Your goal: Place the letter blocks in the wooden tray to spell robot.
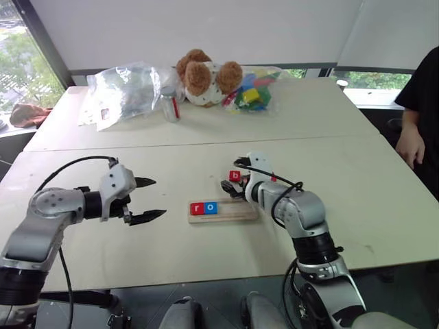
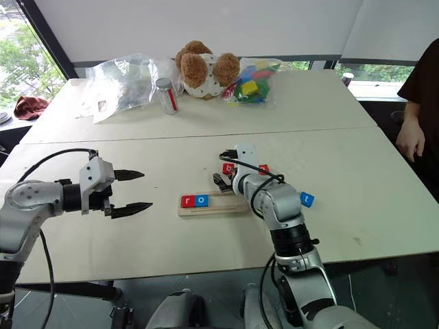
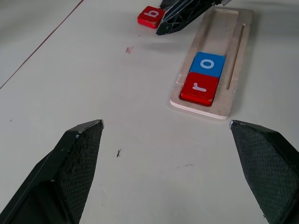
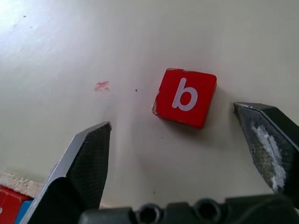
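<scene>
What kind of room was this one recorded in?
Probably an office or lab set up for robot trials: two pale tables pushed together by a window with drawn blinds, toys like a teddy bear and bagged bricks at the back.

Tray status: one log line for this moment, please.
wooden tray: r, o seated | red b block: on table, between open right gripper fingers | left gripper: open, empty

Pale bare-wood tray (image 3: 233,56), glossy red b tile (image 4: 185,97), matt table (image 1: 357,137)
</scene>
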Robot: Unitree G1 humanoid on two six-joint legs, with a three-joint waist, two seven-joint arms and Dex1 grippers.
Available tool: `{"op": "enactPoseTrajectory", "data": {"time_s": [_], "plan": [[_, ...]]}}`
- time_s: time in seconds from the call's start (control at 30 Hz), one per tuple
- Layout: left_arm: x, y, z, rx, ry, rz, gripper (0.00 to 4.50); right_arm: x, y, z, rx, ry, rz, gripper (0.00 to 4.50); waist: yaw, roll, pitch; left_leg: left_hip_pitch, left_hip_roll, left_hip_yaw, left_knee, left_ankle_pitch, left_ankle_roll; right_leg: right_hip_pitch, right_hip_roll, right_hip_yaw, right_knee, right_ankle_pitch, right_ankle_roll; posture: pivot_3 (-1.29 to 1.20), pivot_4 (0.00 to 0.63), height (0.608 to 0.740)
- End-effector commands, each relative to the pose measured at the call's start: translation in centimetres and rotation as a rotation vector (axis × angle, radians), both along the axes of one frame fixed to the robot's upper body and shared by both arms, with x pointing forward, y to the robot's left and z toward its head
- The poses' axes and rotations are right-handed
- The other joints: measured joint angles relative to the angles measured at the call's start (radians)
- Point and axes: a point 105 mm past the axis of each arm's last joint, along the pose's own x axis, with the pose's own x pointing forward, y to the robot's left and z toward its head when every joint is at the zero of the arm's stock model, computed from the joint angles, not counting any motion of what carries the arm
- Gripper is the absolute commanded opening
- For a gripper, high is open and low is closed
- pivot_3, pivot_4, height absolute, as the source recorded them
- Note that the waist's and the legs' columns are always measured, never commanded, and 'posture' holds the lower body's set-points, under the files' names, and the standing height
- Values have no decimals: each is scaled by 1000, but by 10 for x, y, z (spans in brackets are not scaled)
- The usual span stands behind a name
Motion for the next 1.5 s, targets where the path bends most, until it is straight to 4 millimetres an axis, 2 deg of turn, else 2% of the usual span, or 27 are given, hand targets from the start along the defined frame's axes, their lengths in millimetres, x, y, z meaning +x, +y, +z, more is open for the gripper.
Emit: {"op": "enactPoseTrajectory", "data": {"time_s": [0.03, 0.13, 0.27, 0.43, 0.57, 0.67, 0.73, 0.8, 0.9, 1.0, 1.17, 1.33, 1.4, 1.43, 1.5], "plan": [[0, -1, 12, -13, -57, 11, 4488, 5, 8, -6, -27, 1, 1, 4249, -4, 0, 0, 0, 0, 0, 0, 0, 0, 0, 0, 0, 0, 0, 0, 0, 150, 740], [2, -3, 11, -17, -66, 18, 4500, 6, 15, -15, -58, 1, 13, 3186, -12, 0, 0, 0, 0, 0, 0, 0, 0, 0, 0, 0, 0, 0, 0, 0, 150, 740], [4, -6, 9, -25, -70, 20, 4500, 8, 18, -23, -103, -17, 28, 1100, -26, 0, 0, 1, 0, 0, -1, 0, -1, 0, 0, 0, 1, 0, 0, 0, 150, 740], [7, -8, 7, -27, -74, 21, 4500, 13, 14, -13, -131, -88, 33, 1110, -35, 0, -1, 1, 1, 0, -1, 0, -1, 0, 0, 0, 1, 0, 0, 0, 150, 740], [10, -17, 6, -28, -72, -16, 4500, 15, -8, 34, -135, -262, 22, 1110, -23, 1, 0, 0, 1, 0, -1, 0, -1, -1, 0, 0, 1, 0, 0, 0, 150, 740], [5, -29, 9, -45, -43, -87, 4500, -10, -46, 66, -168, -343, 10, 1110, -6, 2, 1, -4, 0, -1, -1, 0, -1, -4, -1, 0, 1, 0, 0, 0, 150, 740], [0, -35, 9, -48, -26, -134, 4500, -30, -58, 70, -180, -362, 11, 1110, 8, 2, 1, -9, 0, -1, -1, 0, 0, -8, -1, 0, -1, 0, 0, 0, 150, 740], [-3, -42, 12, -49, -31, -173, 4500, -45, -68, 63, -194, -335, -25, 1110, 12, 1, 0, -12, 0, -2, -1, -1, 0, -10, -1, 0, -1, 0, 0, 0, 150, 740], [-5, -54, 17, -57, -29, -231, 4500, -71, -90, 37, -202, -230, -123, 1110, 12, 1, 0, -15, 0, -1, -1, -1, 0, -12, 0, 0, -2, 0, 0, 0, 150, 740], [-3, -60, 16, -52, -23, -256, 4500, -92, -92, 15, -101, -81, -224, 1110, 8, 1, 0, -14, 0, -1, 1, 0, 0, -12, 0, 0, -2, 0, 0, 0, 150, 740], [4, -61, 11, -38, -24, -262, 4500, -96, -92, -4, -46, 51, -300, 1110, 9, 1, 1, -6, 0, 0, 2, 0, 0, -5, 2, 1, 2, 0, 0, 0, 150, 740], [5, -62, 11, -37, -28, -268, 4500, -95, -93, -13, -90, 75, -293, 1110, 11, 1, 1, -1, 0, 0, 0, 0, 0, 0, 2, 0, -1, 0, 0, 0, 150, 740], [5, -62, 10, -36, -29, -267, 4500, -95, -90, -15, -90, 81, -284, 2128, 10, 1, 0, -1, -1, 0, 0, 0, 0, 0, 2, 0, -1, 0, 0, 0, 150, 740], [4, -62, 10, -36, -29, -266, 4500, -95, -89, -15, -89, 80, -277, 2437, 10, 1, 0, -1, -1, 0, 0, 0, 0, 0, 2, 0, -1, 0, 0, 0, 150, 740], [3, -61, 10, -35, -29, -261, 4500, -94, -90, -13, -97, 67, -272, 3494, 11, 1, 0, -1, 0, 0, 0, 0, 0, 0, 2, 0, -1, 0, 0, 0, 150, 740]]}}
